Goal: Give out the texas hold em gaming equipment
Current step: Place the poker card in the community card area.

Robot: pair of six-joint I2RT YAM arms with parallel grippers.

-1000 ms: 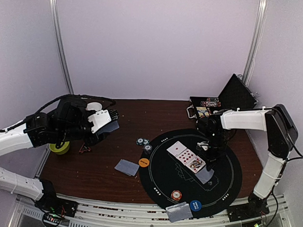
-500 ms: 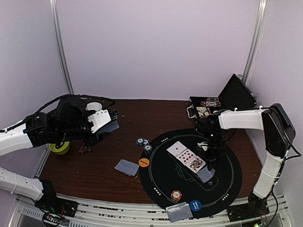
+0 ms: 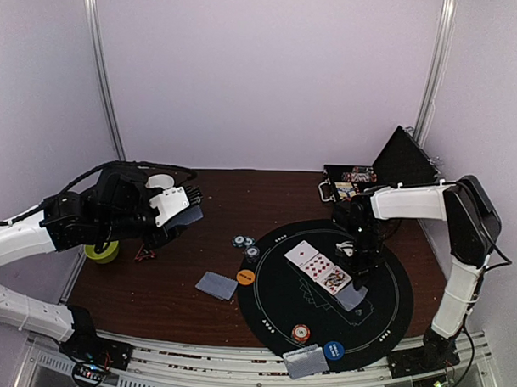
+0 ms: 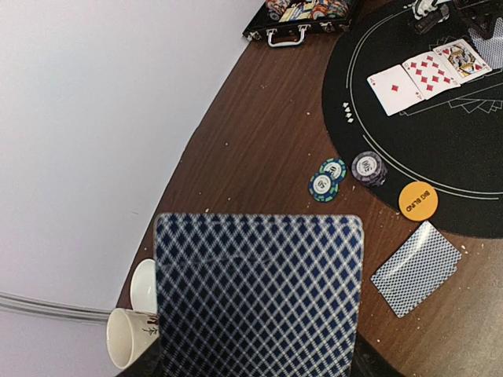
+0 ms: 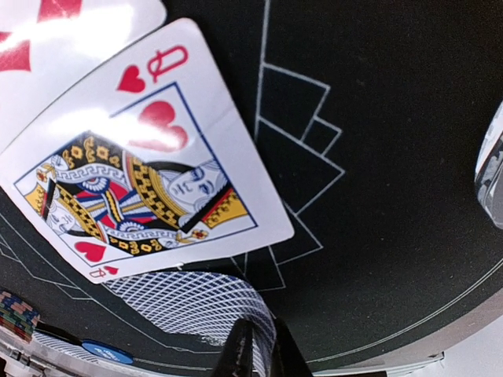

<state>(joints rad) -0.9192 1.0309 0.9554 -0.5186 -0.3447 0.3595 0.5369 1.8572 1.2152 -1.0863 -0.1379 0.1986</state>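
My left gripper (image 3: pixel 180 203) hangs over the table's left side, shut on a blue-backed card (image 4: pixel 259 298) that fills the lower left wrist view and hides the fingers. On the black mat (image 3: pixel 382 317), three face-up red cards (image 3: pixel 317 265) lie in a row, the queen of hearts (image 5: pixel 134 173) nearest my right gripper (image 3: pixel 357 280). That gripper's fingertips (image 5: pixel 250 349) pinch the edge of a face-down card (image 5: pixel 189 302), which bows upward. Around the mat lie striped chips (image 3: pixel 246 246), an orange disc (image 3: pixel 245 276), a blue disc (image 3: pixel 334 350) and a chip stack (image 3: pixel 300 333).
An open black chip case (image 3: pixel 361 184) stands at the back right. Two face-down cards lie on the wood left of the mat, another (image 3: pixel 305 362) two at the near edge. A cream mug (image 4: pixel 130 338) lies below my left gripper.
The right gripper has edged slightly left over the mat with the face-down card still in its tips. The left arm has not moved.
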